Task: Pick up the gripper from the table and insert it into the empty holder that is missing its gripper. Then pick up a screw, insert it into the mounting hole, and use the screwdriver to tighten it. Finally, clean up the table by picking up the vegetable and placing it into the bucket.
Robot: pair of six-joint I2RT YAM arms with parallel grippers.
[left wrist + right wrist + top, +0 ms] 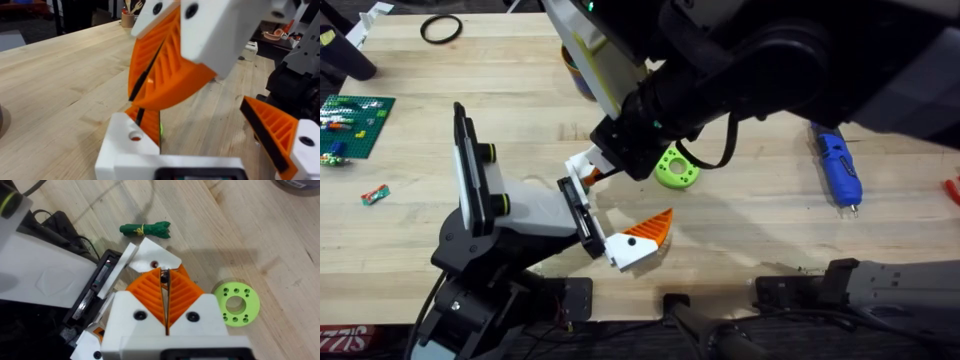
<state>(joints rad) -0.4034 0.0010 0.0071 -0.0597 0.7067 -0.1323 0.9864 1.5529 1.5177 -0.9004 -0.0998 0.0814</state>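
The gripper (582,165), where is it? asks my spotter.

Left of centre in the overhead frame, I answer. My right pincer (164,276) is closed on its orange part, the pads pinched tight. The white end sticks out past my fingertips, just beside the black end plate of the holder (530,215). I judge it is not seated.

So what makes this step go well?

Alignment first. I want the white end square to the plate before I push, then a slow, straight slide with no twist. The mounting hole should end up facing outward so a screw can reach it.

Anything in the way?

The finger already fitted (642,238) sits lower centre, apart from my path. The lime ring (676,168) lies just right of my wrist, near the cable. The screwdriver (838,168) is far right on the table (740,230). The vegetable (145,229) is in the upper middle of my wrist view.

When do you let go?

Only once the piece stays put without my grip.
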